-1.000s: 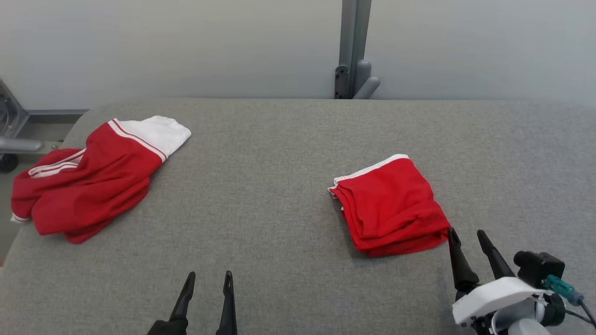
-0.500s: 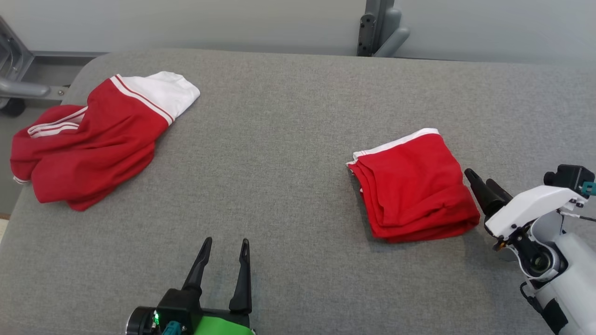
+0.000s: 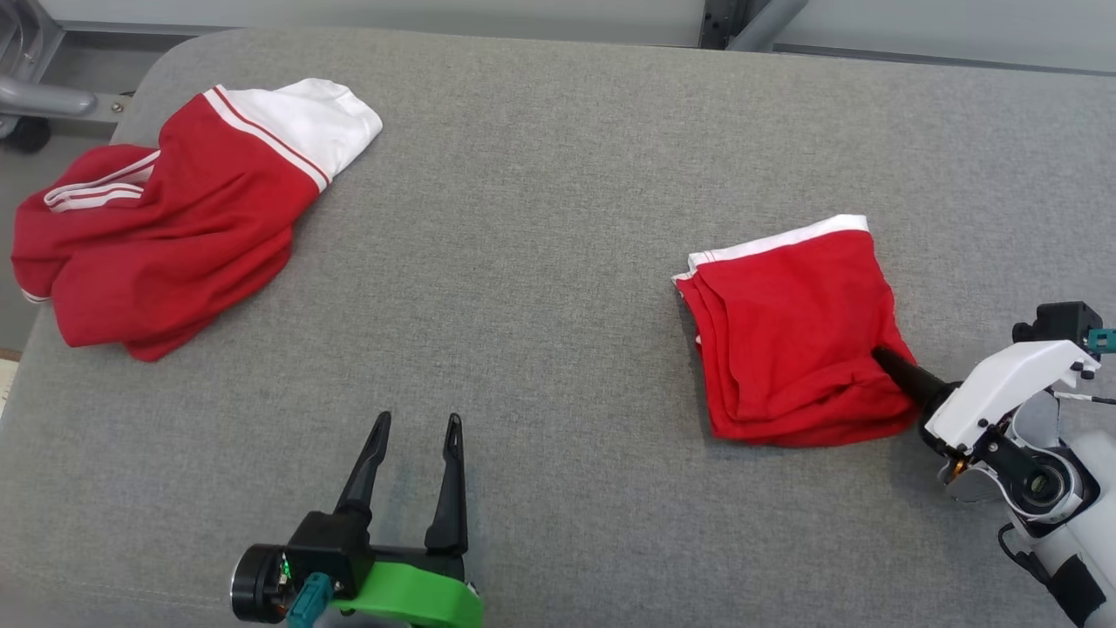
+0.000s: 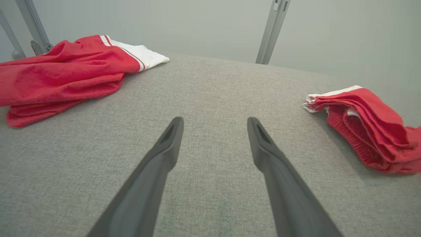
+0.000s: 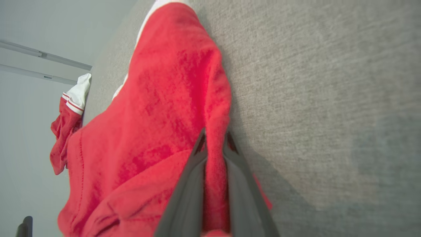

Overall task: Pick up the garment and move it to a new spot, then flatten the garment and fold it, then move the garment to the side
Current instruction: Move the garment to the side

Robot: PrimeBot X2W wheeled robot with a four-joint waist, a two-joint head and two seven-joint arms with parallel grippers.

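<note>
A grey, coarse-woven padded surface point(image 3: 558, 131) was seen before a pale wall point(image 4: 197, 26). The folded garment point(image 3: 789, 336) — red knit, with a white band along its far edge — lay in soft layers at the right. Its near right corner was pinched between the fingers of the right gripper point(image 5: 214, 135), which half a second earlier had been held just clear of the cloth. The left gripper point(image 3: 417, 425) was held spread over bare fabric. A crumpled red-and-white garment point(image 3: 166, 235) lay far left.

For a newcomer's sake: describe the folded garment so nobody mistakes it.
On the grey table, look right. The folded garment lies there, one corner pinched in the right gripper's fingers. Unlike the crumpled garment at left, it is a neat stack.
</note>
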